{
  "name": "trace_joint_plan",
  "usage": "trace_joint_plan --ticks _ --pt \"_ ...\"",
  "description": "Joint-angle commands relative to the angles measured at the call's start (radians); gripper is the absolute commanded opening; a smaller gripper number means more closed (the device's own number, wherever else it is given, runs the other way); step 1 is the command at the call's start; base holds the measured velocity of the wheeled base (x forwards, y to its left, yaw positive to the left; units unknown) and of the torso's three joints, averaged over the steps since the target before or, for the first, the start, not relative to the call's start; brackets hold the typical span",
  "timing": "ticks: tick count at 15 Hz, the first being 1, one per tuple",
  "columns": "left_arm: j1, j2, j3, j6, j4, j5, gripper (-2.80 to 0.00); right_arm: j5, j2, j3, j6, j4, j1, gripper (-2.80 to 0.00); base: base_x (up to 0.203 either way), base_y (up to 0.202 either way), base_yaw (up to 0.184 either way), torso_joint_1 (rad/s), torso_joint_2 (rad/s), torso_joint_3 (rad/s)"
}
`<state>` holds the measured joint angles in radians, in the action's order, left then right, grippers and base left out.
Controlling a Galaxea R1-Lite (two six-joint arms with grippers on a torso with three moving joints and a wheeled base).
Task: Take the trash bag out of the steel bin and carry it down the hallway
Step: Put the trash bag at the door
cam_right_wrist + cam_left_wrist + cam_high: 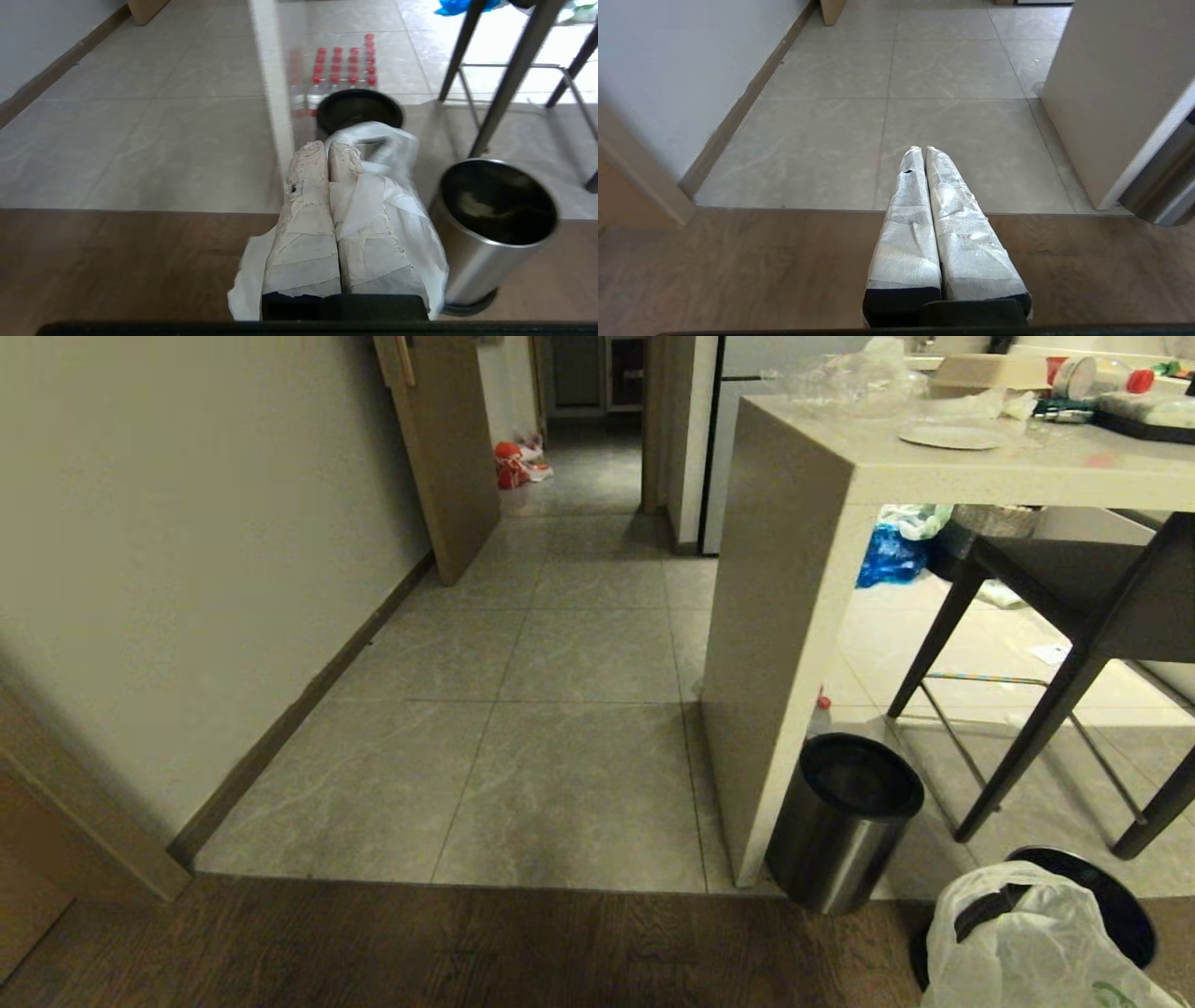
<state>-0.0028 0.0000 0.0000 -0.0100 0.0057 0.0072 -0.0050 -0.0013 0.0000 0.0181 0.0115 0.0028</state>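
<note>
Head view: the hallway (560,644), paved in grey veined tiles, runs ahead between a pale wall (187,551) on the left and a pale surface (980,467) on the right. A steel bin with a black rim (845,821) stands at the foot of that surface, at the edge of the dark wood floor (448,947). The trash bag (1027,943) shows at the lower right, in front of a second round bin (1111,896). A dark chair (1074,616) stands under the surface.

Left wrist view: the left end effector (923,149), wrapped in pale tape, has its fingers pressed together with nothing between them; it hangs over the line where wood floor meets tile.

Right wrist view: the right end effector (327,145) has its fingers pressed together, with the trash bag (387,205) draped around and beneath them, outside any bin. Whether they pinch the plastic cannot be told. An open steel bin (490,228) stands just beside the bag. Red-capped bottles (343,65) sit farther off.
</note>
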Motion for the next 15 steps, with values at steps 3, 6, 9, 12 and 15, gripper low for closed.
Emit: trace_joint_plan --ticks 3,6,9,12,15 --pt "0.0 0.0 0.002 -0.001 0.0 0.0 -2.8 0.0 0.0 0.003 0.0 0.001 0.0 -2.8 0.0 0.194 0.001 0.002 0.0 0.002" --pt "0.0 0.0 0.002 0.0 0.0 0.0 -2.8 -0.001 0.0 0.003 0.0 0.001 0.0 -2.8 0.0 0.194 0.001 0.007 0.0 0.001" --pt "0.0 -0.002 0.002 0.002 0.0 0.0 -2.8 0.0 0.0 0.003 0.0 0.001 0.0 -2.8 0.0 0.193 0.002 0.002 0.0 0.006" --pt "0.0 -0.002 0.002 0.004 0.0 0.0 -2.8 0.0 0.0 0.003 0.0 0.001 0.0 -2.8 0.0 0.114 0.002 0.002 0.0 0.002" --pt "0.0 -0.002 0.002 0.004 0.0 0.0 -2.8 0.0 0.0 0.003 0.0 0.001 0.0 -2.8 0.0 0.0 0.0 0.0 0.0 0.0"
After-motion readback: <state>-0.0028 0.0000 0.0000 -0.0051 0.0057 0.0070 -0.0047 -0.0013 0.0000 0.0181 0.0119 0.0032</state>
